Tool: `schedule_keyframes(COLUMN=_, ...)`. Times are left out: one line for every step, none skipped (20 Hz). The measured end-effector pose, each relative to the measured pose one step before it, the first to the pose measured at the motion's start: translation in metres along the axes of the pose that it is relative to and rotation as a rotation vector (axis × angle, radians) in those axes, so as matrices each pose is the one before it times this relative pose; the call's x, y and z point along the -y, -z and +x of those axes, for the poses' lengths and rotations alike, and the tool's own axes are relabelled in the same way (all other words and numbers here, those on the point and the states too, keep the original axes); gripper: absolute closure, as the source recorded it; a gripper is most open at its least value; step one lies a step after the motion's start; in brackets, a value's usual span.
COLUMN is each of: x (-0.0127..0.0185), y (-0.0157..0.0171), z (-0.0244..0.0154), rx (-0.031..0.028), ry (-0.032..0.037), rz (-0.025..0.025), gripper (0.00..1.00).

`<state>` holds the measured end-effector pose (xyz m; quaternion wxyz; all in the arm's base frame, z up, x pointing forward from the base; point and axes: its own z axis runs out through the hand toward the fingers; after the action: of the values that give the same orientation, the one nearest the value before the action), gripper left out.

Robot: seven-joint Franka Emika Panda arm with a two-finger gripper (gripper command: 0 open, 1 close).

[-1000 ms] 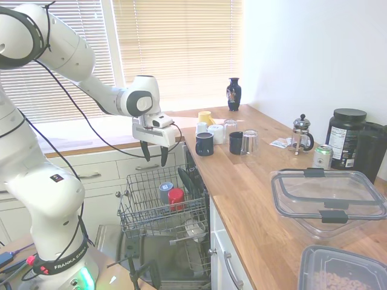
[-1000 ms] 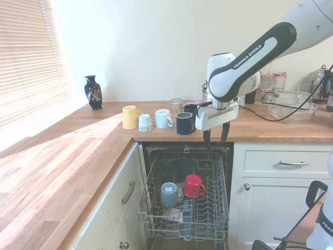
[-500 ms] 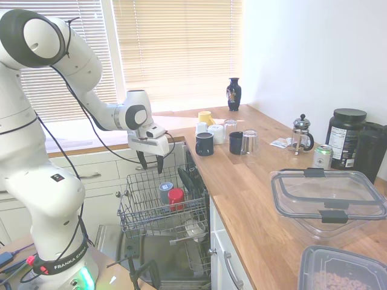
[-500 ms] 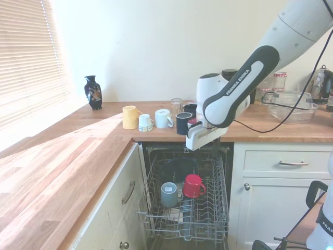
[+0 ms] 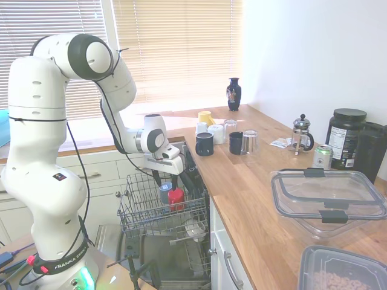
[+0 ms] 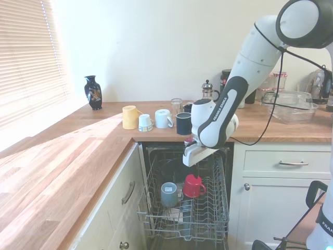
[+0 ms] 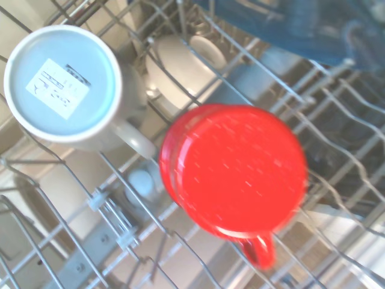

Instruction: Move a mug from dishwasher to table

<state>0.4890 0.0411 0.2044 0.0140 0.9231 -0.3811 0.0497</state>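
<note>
Gripper over red mug in rack, fingers not visible, can't tell width.
Gripper (image 6: 189, 157) above mug (image 6: 193, 186), upside down in dishwasher (image 6: 184, 208) rack, blue-grey cup (image 6: 168, 194) just beside; risk: clipping cup or tines, handle snagging. Table (image 6: 78, 151) beyond.

The table (image 5: 254, 199) is running as wooden planks over white cabinets and carrying a dark vase (image 5: 234, 94) at the far end. A yellow cup (image 6: 129, 116), 2 pale cups (image 6: 154, 121), 2 clear glasses (image 5: 249, 142) and 2 dark mugs (image 5: 204, 144) are sitting together near the edge. A French press (image 5: 301, 134), a can (image 5: 322, 157), a black tub (image 5: 346, 138) and lidded clear containers (image 5: 326, 202) are standing further along. The dishwasher rack (image 6: 212, 213) is holding a red mug (image 6: 193, 186) and a blue-grey cup (image 6: 168, 194), both upside down, side by side.
</note>
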Motion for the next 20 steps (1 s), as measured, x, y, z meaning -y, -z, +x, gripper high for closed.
schedule_keyframes(x=0.00174, y=-0.00434, z=0.00160, rx=0.00430, ry=0.00826, rz=0.00588, gripper=0.00)
schedule_keyframes(x=0.00096, y=-0.00468, z=0.00087, rx=0.00480, ry=0.00956, rz=0.00514, gripper=0.00)
schedule_keyframes(x=0.00014, y=-0.00460, z=0.00003, rx=0.00435, ry=0.01027, rz=0.00408, gripper=0.00)
schedule_keyframes(x=-0.00009, y=-0.00519, z=-0.00105, rx=0.00586, ry=0.00939, rz=0.00273, gripper=0.00)
schedule_keyframes(x=-0.00004, y=-0.00542, z=-0.00166, rx=0.00529, ry=0.01120, rz=0.00207, gripper=0.00)
schedule_keyframes(x=0.00007, y=-0.00521, z=-0.00161, rx=0.00330, ry=0.00995, rz=0.00271, gripper=0.00)
schedule_keyframes(x=-0.00017, y=-0.00510, z=-0.00154, rx=0.00259, ry=0.01031, rz=0.00060, gripper=0.00)
schedule_keyframes(x=-0.00038, y=-0.00450, z=-0.00073, rx=-0.00119, ry=0.00863, rz=0.00274, gripper=0.00)
schedule_keyframes(x=-0.00106, y=-0.00423, z=-0.00004, rx=-0.00311, ry=0.00698, rz=0.00099, gripper=0.00)
schedule_keyframes(x=-0.00146, y=-0.00432, z=0.00014, rx=-0.00180, ry=0.00402, rz=0.00025, gripper=0.00)
schedule_keyframes(x=-0.00148, y=-0.00454, z=0.00028, rx=0.00069, ry=0.00152, rz=0.00261, gripper=0.00)
schedule_keyframes(x=-0.00151, y=-0.00477, z=0.00037, rx=0.00194, ry=0.00180, rz=0.00288, gripper=0.00)
schedule_keyframes(x=-0.00129, y=-0.00401, z=0.00115, rx=0.00229, ry=0.00377, rz=0.00151, gripper=0.00)
schedule_keyframes(x=-0.00069, y=-0.00357, z=0.00184, rx=-0.00003, ry=0.00371, rz=0.00305, gripper=0.00)
schedule_keyframes(x=-0.00072, y=-0.00353, z=0.00180, rx=0.00154, ry=0.00413, rz=0.00158, gripper=0.00)
schedule_keyframes(x=-0.00095, y=-0.00345, z=0.00211, rx=0.00066, ry=0.00398, rz=0.00080, gripper=0.00)
schedule_keyframes(x=-0.00108, y=-0.00305, z=0.00259, rx=-0.00121, ry=0.00503, rz=0.00291, gripper=0.00)
schedule_keyframes(x=-0.00097, y=-0.00311, z=0.00250, rx=0.00048, ry=0.00422, rz=0.00120, gripper=0.00)
schedule_keyframes(x=-0.00070, y=-0.00257, z=0.00264, rx=0.00063, ry=0.00434, rz=0.00105, gripper=0.00)
schedule_keyframes(x=-0.00054, y=-0.00173, z=0.00271, rx=0.00027, ry=0.00200, rz=0.00132, gripper=0.00)
